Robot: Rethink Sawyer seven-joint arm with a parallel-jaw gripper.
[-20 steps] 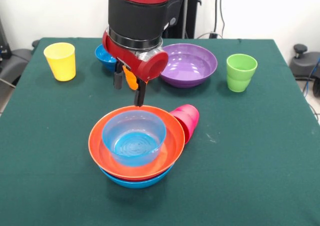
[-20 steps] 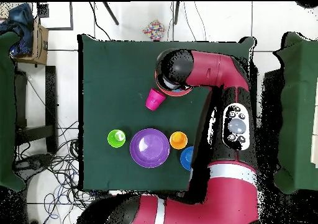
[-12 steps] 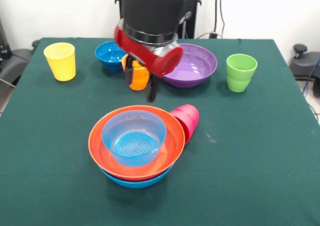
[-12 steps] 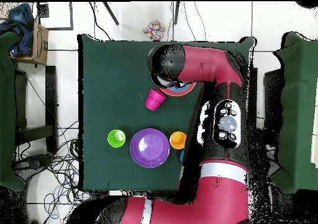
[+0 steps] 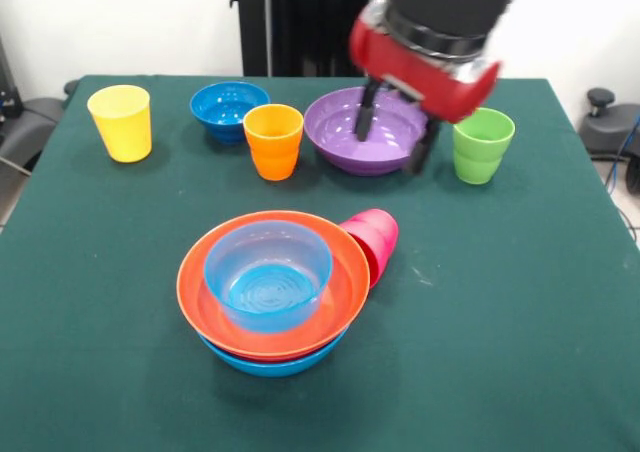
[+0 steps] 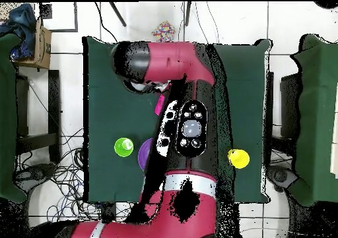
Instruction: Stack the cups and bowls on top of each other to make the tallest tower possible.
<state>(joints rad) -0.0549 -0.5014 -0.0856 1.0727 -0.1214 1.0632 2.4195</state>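
Front view, left to right. Yellow cup (image 5: 121, 122) upright at the far left of the green worktop (image 5: 520, 312); it also shows in the overhead view (image 6: 238, 158) beside the arm. Dark-blue bowl (image 5: 229, 110) next, upright, just behind the orange cup (image 5: 273, 141), which stands upright and clear of the purple bowl (image 5: 366, 130).

Nearer the camera, at centre: the tower (image 5: 272, 290). A wide light-blue bowl (image 5: 270, 363) lies at the bottom, only its rim showing; a large orange bowl (image 5: 320, 302) is nested in it; a small light-blue bowl (image 5: 268, 272) sits inside that, open side up. Pink cup (image 5: 372, 241) lies on its side, touching the orange bowl's right rim.

Gripper (image 5: 395, 140) hangs high, nearer the camera than the purple bowl, tilted, its two dark fingers (image 5: 366, 122) spread apart and holding nothing. One finger is seen against the bowl's hollow, the other near its right rim.

Green cup (image 5: 482, 145) upright at far right, well behind the gripper, not touching as far as can be seen.

Overhead view: the arm (image 6: 188, 126) covers most of the worktop; the green cup (image 6: 123, 147) and an edge of the purple bowl (image 6: 144, 153) show beside it. The tower is hidden.
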